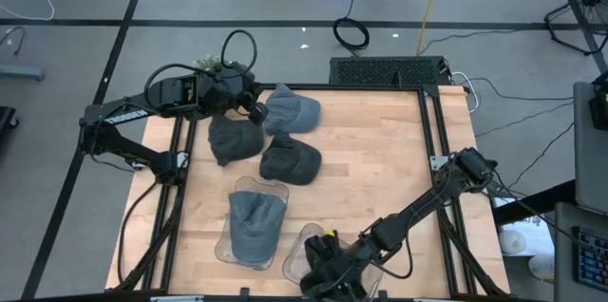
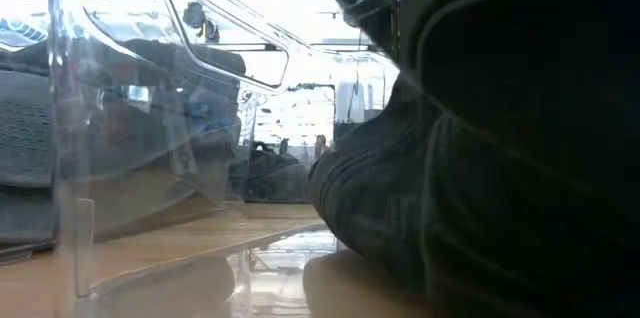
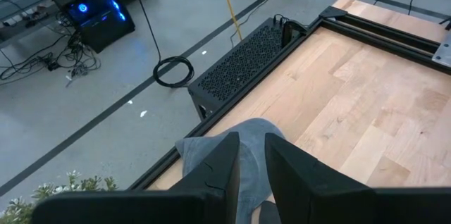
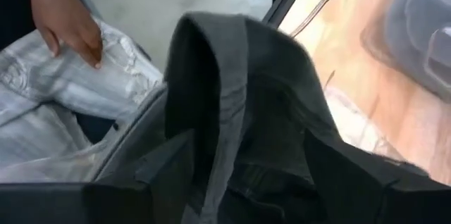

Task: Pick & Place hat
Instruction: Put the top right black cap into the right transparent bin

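My left gripper [image 1: 255, 106] is at the table's far left, nearly shut above a blue-grey hat [image 1: 291, 110] that lies on the wood. Two dark hats [image 1: 234, 139] [image 1: 291, 160] lie beside it. A grey hat [image 1: 255, 222] lies in a clear tray [image 1: 228, 245] near the front. My right gripper [image 1: 328, 266] is at the front edge over a second clear tray [image 1: 302, 245], closing on a dark grey hat [image 4: 239, 111]. That hat fills the right of the low view [image 2: 460, 178]. My left gripper hangs over the blue-grey hat's near-left edge [image 3: 248, 155] with nothing between its two fingers [image 3: 220, 168], coming from above and slanting down. The hat lies on the table. My right gripper closes on the dark grey hat's bunched cloth [image 4: 243, 160] between its two fingers [image 4: 165, 164]; several layers show. A stitched band [image 4: 225, 76] stands up past the fingers.
A person's hand [image 4: 67, 20] and light jeans [image 4: 63, 83] show just past the table's front edge. A black perforated box [image 1: 388, 71] stands behind the table's far edge. The bare wood at the table's right half [image 1: 380, 160] is free room.
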You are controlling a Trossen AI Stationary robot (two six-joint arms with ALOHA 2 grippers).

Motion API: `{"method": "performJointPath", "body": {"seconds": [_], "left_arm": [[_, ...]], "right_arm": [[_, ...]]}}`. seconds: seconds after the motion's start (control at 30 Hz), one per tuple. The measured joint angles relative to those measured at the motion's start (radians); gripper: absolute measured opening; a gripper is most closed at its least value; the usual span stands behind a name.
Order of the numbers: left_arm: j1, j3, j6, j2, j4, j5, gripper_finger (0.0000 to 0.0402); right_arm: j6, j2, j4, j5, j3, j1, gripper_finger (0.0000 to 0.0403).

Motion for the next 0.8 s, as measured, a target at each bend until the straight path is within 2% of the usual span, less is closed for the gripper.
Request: {"method": "performJointPath", "body": {"seconds": [0.33,0.43,0.57,0.7,0.73,0.8], "left_arm": [[0.0,0.0,0.0,0.0,0.0,0.0,0.0076],[0.0,0.0,0.0,0.0,0.0,0.0,0.0076],[0.0,0.0,0.0,0.0,0.0,0.0,0.0076],[0.0,0.0,0.0,0.0,0.0,0.0,0.0076],[0.0,0.0,0.0,0.0,0.0,0.0,0.0076],[0.0,0.0,0.0,0.0,0.0,0.0,0.0076]], "right_arm": [[-0.002,-0.001,0.071,-0.001,-0.036,0.001,0.0247],[-0.001,-0.002,0.05,-0.001,-0.036,0.001,0.0227],[-0.001,-0.002,0.049,-0.003,-0.036,-0.008,0.0154],[-0.013,-0.002,0.051,-0.077,-0.036,-0.026,0.0036],[-0.022,-0.002,0.052,-0.101,-0.036,-0.031,0.0019],[-0.025,-0.002,0.064,-0.108,-0.036,-0.033,0.0011]]}}
